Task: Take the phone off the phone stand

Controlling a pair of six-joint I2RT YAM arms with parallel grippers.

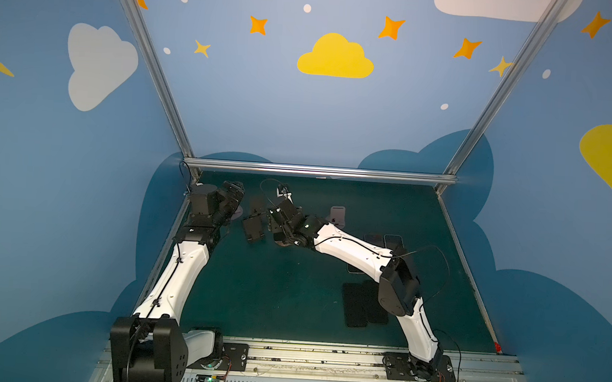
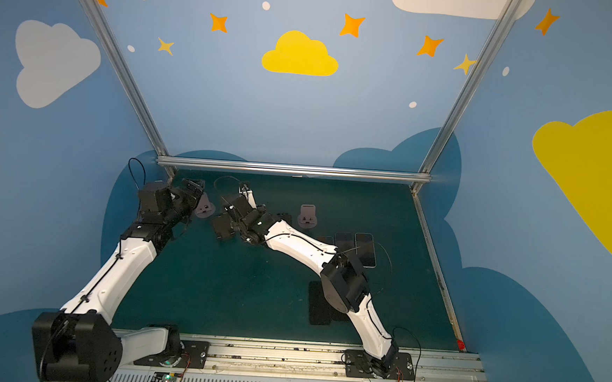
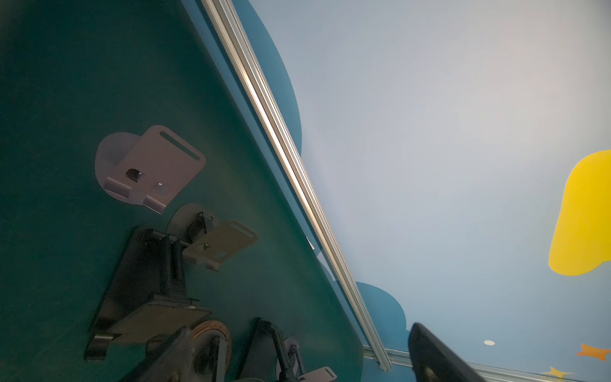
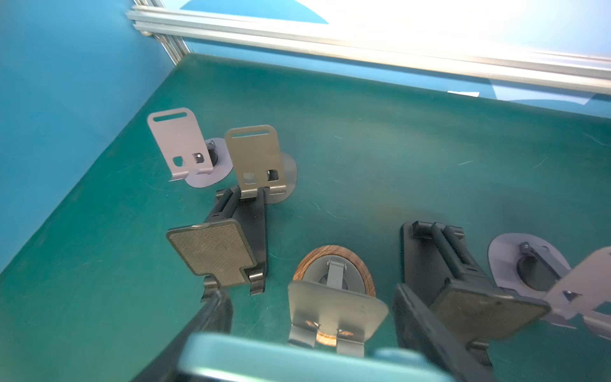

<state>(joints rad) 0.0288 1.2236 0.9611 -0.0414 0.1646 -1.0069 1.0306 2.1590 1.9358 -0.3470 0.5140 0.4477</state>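
At far left the left jaws stand wide open, empty, over the desk (image 1: pixel 283 292). The right jaws are clamped on the pale blue phone (image 4: pixel 297 362), apparently lifted clear of the wood-based stand (image 4: pixel 335 302); only set-down remains.

Both top views: high above the near edge of the table (image 1: pixel 291 289), facing down and forward; rail (image 1: pixel 320 171) mid-frame; near-identical coverage. Left wrist: low, rolled, close to stands (image 3: pixel 150 165). Right wrist: close above the same stands (image 4: pixel 180 142), facing the rail.
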